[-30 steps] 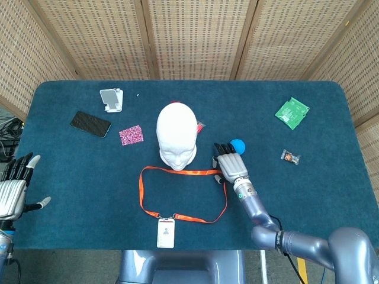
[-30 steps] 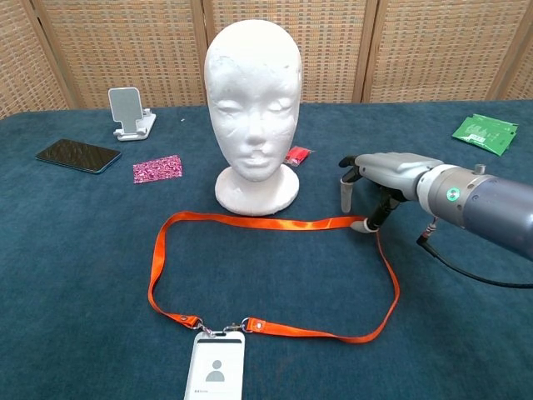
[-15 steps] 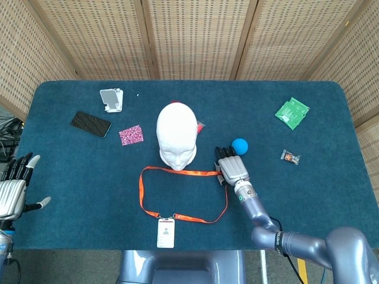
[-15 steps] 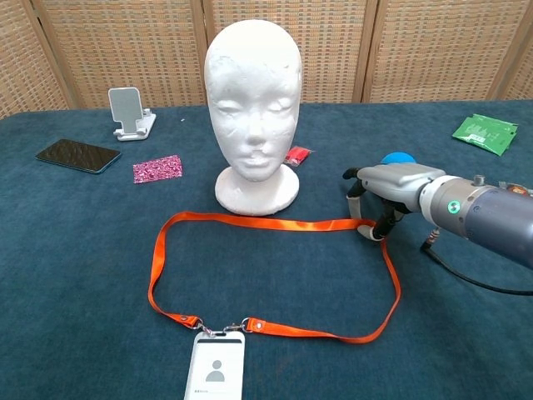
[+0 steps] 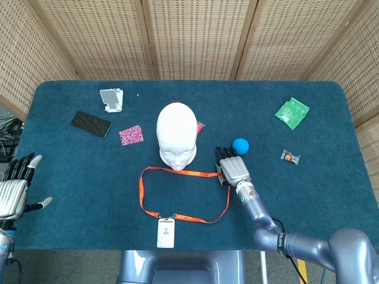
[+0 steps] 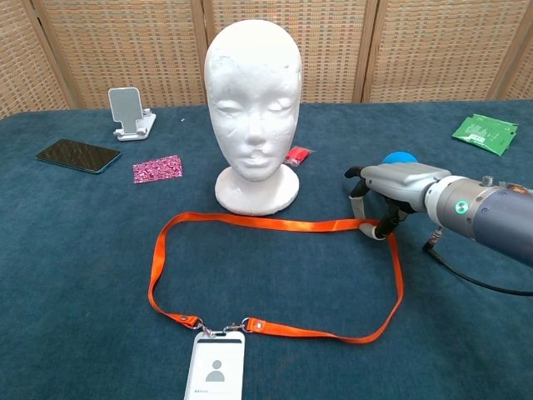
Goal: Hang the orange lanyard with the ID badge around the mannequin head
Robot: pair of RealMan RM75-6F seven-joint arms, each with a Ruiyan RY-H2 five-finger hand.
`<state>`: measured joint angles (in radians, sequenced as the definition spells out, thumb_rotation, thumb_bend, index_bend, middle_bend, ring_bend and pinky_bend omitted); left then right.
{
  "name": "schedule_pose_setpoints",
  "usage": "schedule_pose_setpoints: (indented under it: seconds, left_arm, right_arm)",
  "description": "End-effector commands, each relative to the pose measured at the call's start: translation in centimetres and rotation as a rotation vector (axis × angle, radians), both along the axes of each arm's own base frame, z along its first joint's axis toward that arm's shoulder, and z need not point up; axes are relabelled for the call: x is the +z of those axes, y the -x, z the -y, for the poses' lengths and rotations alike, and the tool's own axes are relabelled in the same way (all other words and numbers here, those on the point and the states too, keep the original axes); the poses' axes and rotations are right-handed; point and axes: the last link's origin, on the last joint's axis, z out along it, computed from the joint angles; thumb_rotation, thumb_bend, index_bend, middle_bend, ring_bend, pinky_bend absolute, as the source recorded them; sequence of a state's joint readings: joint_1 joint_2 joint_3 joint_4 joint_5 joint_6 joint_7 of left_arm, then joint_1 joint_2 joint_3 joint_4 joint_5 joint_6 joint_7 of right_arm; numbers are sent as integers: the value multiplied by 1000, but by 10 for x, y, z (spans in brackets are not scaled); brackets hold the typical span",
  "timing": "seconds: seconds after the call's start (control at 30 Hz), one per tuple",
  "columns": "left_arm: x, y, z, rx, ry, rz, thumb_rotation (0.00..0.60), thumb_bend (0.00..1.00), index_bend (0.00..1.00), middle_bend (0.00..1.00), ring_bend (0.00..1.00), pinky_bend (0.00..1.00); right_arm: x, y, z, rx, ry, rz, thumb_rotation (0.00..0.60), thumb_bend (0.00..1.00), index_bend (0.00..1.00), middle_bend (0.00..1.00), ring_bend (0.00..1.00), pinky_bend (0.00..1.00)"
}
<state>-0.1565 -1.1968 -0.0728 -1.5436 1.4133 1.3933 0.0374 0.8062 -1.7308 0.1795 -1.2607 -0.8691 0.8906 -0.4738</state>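
The orange lanyard (image 5: 177,173) (image 6: 275,222) lies as a loop on the blue table in front of the white mannequin head (image 5: 176,139) (image 6: 252,92). Its ID badge (image 5: 166,232) (image 6: 215,367) lies flat at the near edge. My right hand (image 5: 233,168) (image 6: 391,187) is at the loop's far right corner, palm down, its curled fingertips pinching the strap against the cloth. My left hand (image 5: 13,192) hovers off the table's left edge with fingers apart and nothing in it; only the head view shows it.
A blue ball (image 5: 239,145) (image 6: 398,157) sits just behind my right hand. A small red packet (image 6: 296,155) lies beside the head's base. A phone (image 5: 90,123), phone stand (image 5: 111,99) and pink card (image 5: 131,135) are at the left. A green packet (image 5: 292,112) and a wrapper (image 5: 290,157) lie at the right.
My right hand drew back toward me and slightly right, uncovering the blue ball; its fingers curled onto the strap, and the loop's right corner shifted right with it. My left hand stayed put.
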Motion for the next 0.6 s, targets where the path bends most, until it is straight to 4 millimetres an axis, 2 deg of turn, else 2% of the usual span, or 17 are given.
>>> schedule_pose_setpoints:
  seconds: [0.03,0.2,0.4,0.6]
  left_arm:
    - [-1,-2,-5,-15,-3,14,600,0,8,0,0,0]
    - [-4,-17,-26,-65,-4,52,600,0,144,0,0,0]
    - [-18,-48,-72,-124,59,-2,600,10,286,0,0,0]
    - [-50,-69,-108,-137,163,-1,600,206,413,0,0,0]
  right_arm:
    - [2,0,-2,11,8,9,600,672,669,0,0,0]
    - [7,-2,-4,29,18,28,600,672,670,0,0,0]
    - [11,-4,-7,47,25,35,600,671,671,0,0,0]
    - [15,-6,-9,50,28,47,600,672,673,0,0,0]
